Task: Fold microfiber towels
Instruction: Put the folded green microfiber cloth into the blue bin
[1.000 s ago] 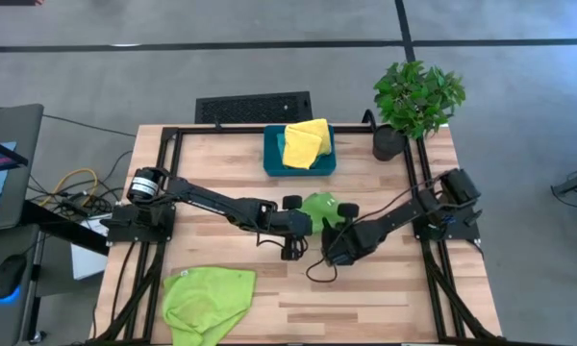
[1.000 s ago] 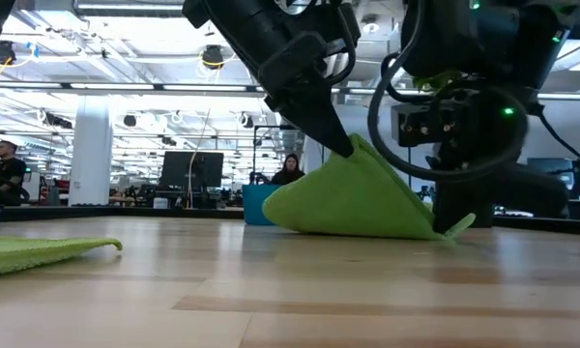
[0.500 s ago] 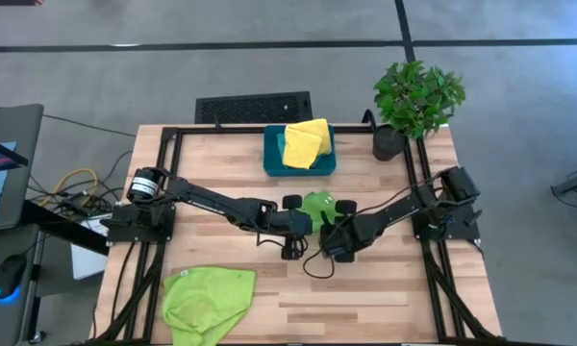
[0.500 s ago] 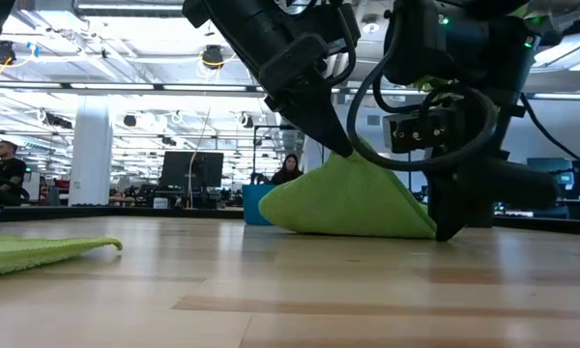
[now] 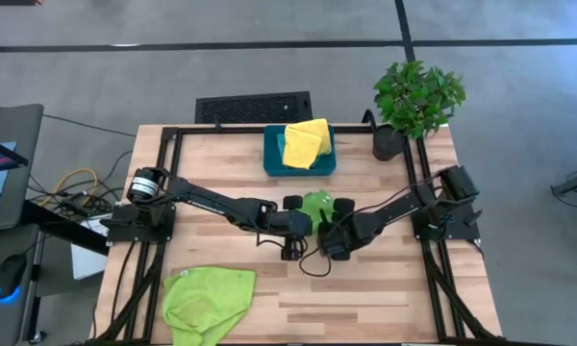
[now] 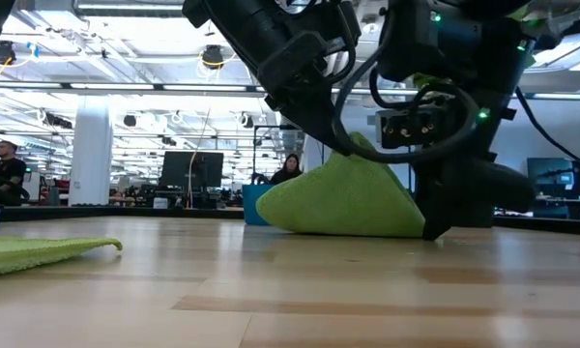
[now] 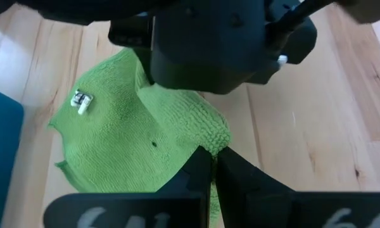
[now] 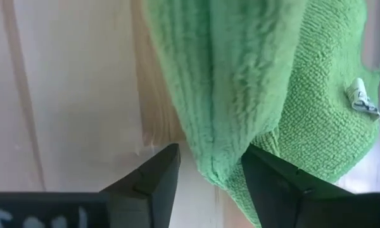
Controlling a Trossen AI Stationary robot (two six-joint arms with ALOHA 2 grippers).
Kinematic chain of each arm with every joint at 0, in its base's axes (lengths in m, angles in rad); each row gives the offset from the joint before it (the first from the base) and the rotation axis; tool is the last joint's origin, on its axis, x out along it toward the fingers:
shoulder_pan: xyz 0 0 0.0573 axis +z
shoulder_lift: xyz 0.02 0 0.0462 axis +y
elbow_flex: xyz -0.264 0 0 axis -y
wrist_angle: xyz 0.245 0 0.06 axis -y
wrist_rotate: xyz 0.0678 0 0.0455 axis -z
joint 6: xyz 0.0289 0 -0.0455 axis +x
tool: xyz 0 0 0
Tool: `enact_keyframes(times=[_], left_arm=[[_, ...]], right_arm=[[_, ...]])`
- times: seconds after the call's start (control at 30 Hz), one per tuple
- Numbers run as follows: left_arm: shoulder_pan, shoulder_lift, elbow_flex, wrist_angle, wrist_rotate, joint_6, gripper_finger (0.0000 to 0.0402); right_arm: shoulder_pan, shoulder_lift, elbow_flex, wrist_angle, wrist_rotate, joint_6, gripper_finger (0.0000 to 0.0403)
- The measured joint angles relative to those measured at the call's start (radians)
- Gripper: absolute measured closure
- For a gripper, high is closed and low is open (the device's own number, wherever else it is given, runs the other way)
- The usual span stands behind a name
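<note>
A lime green microfiber towel [image 5: 317,204] stands tented at the table's middle, its lower part on the wood. My left gripper [image 7: 213,155] is shut on its raised part [image 6: 360,155]. Beside it, my right gripper [image 8: 209,161] is open and points steeply down. Its fingers stand on either side of the towel's hanging fold [image 8: 218,126], down near the table [image 6: 430,230]. A second lime green towel [image 5: 208,300] lies spread at the near left. A yellow towel [image 5: 305,142] lies in the teal bin [image 5: 272,159]. My left gripper pinches the green towel's raised edge [image 7: 214,136] between its two fingertips. The fingers slant down from the table's left [image 6: 333,135]. The towel hangs from them like a tent, and its lower part [image 6: 338,217] rests on the table.
The teal bin stands at the table's far middle, and a potted plant [image 5: 415,101] stands at the far right corner. A black frame [image 5: 173,135] runs around the table. Bare wood lies at the near right [image 5: 385,298].
My right gripper has opened and let go of the towel's low corner at the table. It has edged slightly toward the table's left. The corner tip no longer sticks out past it. The towel's peak stays up.
</note>
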Motion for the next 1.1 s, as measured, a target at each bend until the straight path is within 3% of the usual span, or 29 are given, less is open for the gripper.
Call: enact_keyframes(times=[0.23, 0.53, 0.83, 1.1], left_arm=[[0.000, 0.000, 0.000, 0.001, 0.000, 0.001, 0.0401], [0.000, 0.000, 0.000, -0.037, -0.027, -0.009, 0.0401], [0.000, -0.001, -0.001, -0.162, -0.248, -0.115, 0.0401], [0.004, -0.031, -0.001, -0.238, -0.501, -0.180, 0.0401]], right_arm=[[-0.041, 0.001, 0.001, 0.026, -0.018, 0.001, 0.0240], [-0.052, 0.003, 0.000, 0.029, -0.024, -0.003, 0.0387], [-0.068, -0.080, 0.044, -0.043, -0.023, -0.066, 0.0396], [-0.173, -0.164, 0.061, -0.028, 0.004, -0.149, 0.0394]])
